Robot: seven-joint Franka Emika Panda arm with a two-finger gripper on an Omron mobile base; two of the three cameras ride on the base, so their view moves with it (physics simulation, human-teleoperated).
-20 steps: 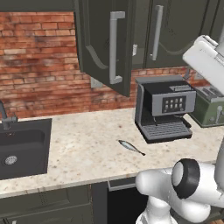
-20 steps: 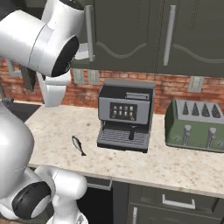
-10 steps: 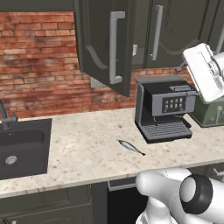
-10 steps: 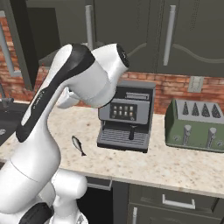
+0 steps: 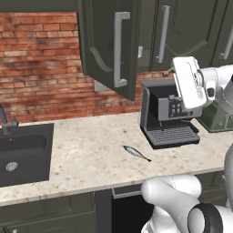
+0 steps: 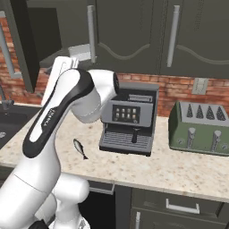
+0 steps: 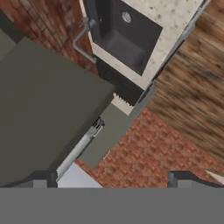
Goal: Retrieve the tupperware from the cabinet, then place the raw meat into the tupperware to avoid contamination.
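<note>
The raw meat, a small silvery fish point(image 5: 136, 153) point(image 6: 80, 148), lies on the speckled counter left of the coffee machine. The cabinet point(image 5: 182, 27) hangs above, and its left door point(image 5: 107, 45) stands swung open with a long grey bar handle point(image 5: 119, 48). My gripper point(image 5: 175, 71) point(image 7: 113, 180) is raised above the coffee machine, just right of the open door, and points leftward past the door. Its fingers point(image 7: 43, 179) stand wide apart, open, with nothing between them. The tupperware is in view, a pale box on the cabinet's floor; the cabinet's inside point(image 6: 44, 31) looks dark.
A dark coffee machine point(image 5: 166, 113) point(image 6: 127, 118) stands on the counter under the hand. A green toaster point(image 6: 199, 127) is to its right. The dark sink basin point(image 5: 22, 152) point(image 7: 127, 39) with a faucet sits at the counter's left end. A brick wall point(image 5: 41, 63) backs it.
The arm has swung, bringing the hand from the right edge of the left base view leftward, up in front of the cabinet. The fish and the open door have not moved.
</note>
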